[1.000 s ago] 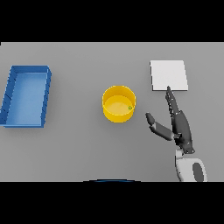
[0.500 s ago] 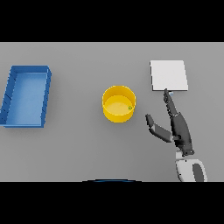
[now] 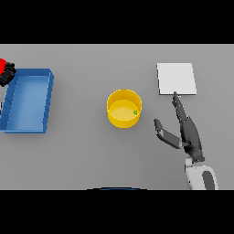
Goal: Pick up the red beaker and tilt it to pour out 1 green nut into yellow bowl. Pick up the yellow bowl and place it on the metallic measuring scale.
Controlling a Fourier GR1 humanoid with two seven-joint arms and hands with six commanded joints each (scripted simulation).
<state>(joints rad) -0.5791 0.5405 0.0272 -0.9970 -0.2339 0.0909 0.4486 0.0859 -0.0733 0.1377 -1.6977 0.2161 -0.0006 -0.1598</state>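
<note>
The yellow bowl stands upright mid-table with one green nut lying inside near its right wall. Right of the bowl rests my right hand, open, fingers straight and pointing away from me, thumb spread toward the bowl and apart from it. Its fingertips end just short of the scale, a flat pale square plate at the back right. At the far left edge, a piece of the red beaker shows, with my dark left hand curled against it; most of both is cut off.
A blue open tray lies at the left, directly beside the left hand and beaker. Bare grey table separates the tray from the bowl and the bowl from the scale.
The left hand with the red beaker has come into view at the far left edge above the tray's corner. The right hand, bowl and scale have stayed put.
</note>
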